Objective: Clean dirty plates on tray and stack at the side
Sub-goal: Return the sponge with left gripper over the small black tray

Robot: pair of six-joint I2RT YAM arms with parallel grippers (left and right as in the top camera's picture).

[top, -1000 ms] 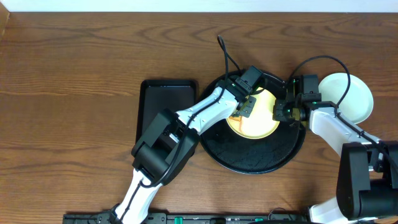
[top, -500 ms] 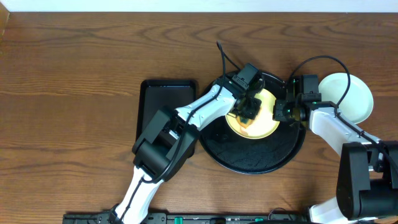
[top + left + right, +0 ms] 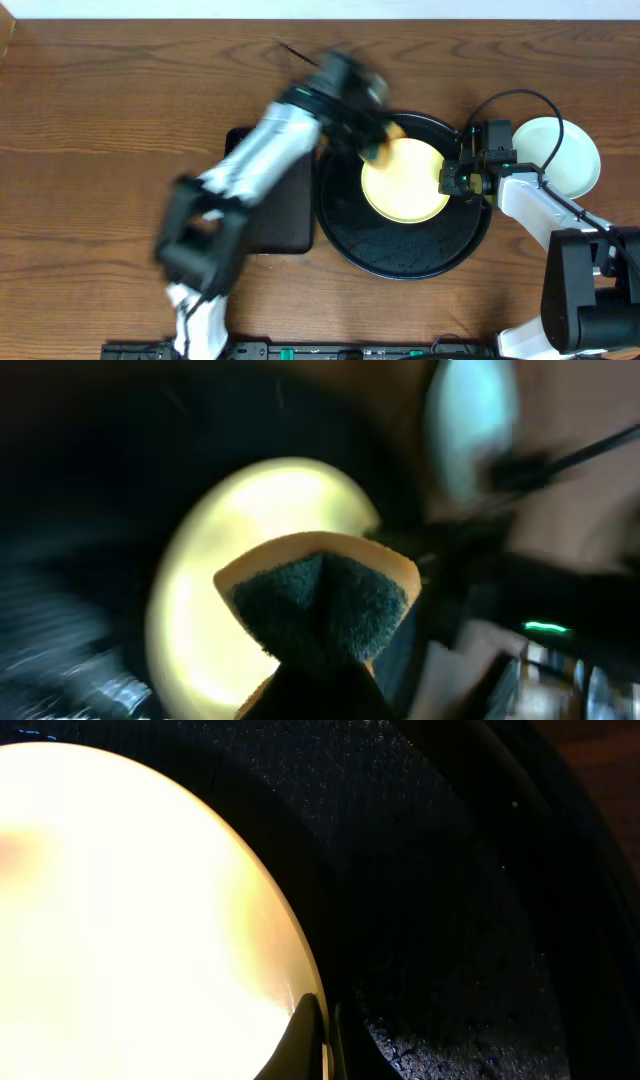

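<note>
The pale yellow plate (image 3: 405,182) lies in the large round black tray (image 3: 400,255); no smear shows on it. My right gripper (image 3: 450,178) is shut on its right rim, and the right wrist view shows the fingers (image 3: 320,1035) pinching the plate's edge (image 3: 130,900). My left gripper (image 3: 378,146) is motion-blurred above the tray's upper left rim, shut on an orange sponge (image 3: 320,600) with a dark green scrub face. The yellow plate (image 3: 220,590) shows behind the sponge. Pale mint-green plates (image 3: 560,155) sit on the table right of the tray; I cannot tell how many.
A smaller rectangular black tray (image 3: 245,165) lies left of the round tray, partly hidden under my left arm. A black cable (image 3: 520,97) loops over the right arm. The round tray's rim (image 3: 560,870) is close to the right fingers.
My left arm has swung up and left off the yellow plate with the sponge and is now blurred. The right gripper and the plate have not moved.
</note>
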